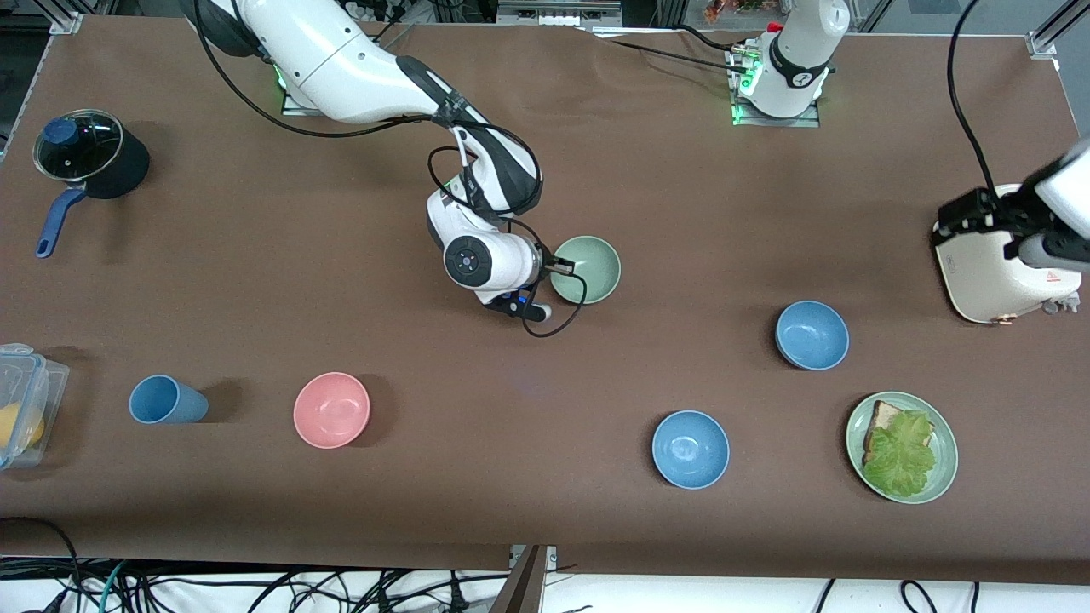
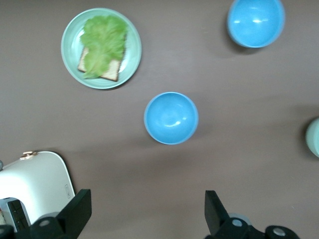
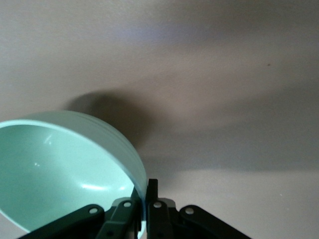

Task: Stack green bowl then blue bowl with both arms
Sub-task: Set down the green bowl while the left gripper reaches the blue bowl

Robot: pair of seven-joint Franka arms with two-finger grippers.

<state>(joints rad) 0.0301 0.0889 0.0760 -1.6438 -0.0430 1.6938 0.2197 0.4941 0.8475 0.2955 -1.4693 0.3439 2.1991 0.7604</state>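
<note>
The green bowl [image 1: 586, 269] sits near the middle of the worktop [image 1: 545, 170], and the right hand [image 1: 564, 266] is clamped on its rim at the side toward the right arm's end. In the right wrist view the bowl [image 3: 65, 169] looks tilted, its rim pinched between the closed fingers [image 3: 134, 206]; whether it is lifted off the surface is hard to tell. The right arm's own body hides part of that hand from the front camera.

Taking the green bowl as landmark: two blue bowls lie nearer the front camera, toward the left arm's end. One blue bowl [image 1: 811, 335] is the closer to the green bowl's row, the other [image 1: 691, 449] nearer the camera still. A pink bowl [image 1: 331, 409] and a blue cup [image 1: 166, 400] lie nearer the camera toward the right arm's end. That makes four bowls and one cup.

The left hand [image 2: 144, 211] moves with fingers wide apart above the toaster [image 1: 996, 264]; the arm is cut off by the frame edge. A green plate [image 1: 902, 447] carries toast and lettuce. A clear container [image 1: 21, 404] is cropped at the edge. A lidded pot [image 1: 89, 162] stands far toward the right arm's end.

The worktop is covered in brown matte cloth; cables trail below its edge.
</note>
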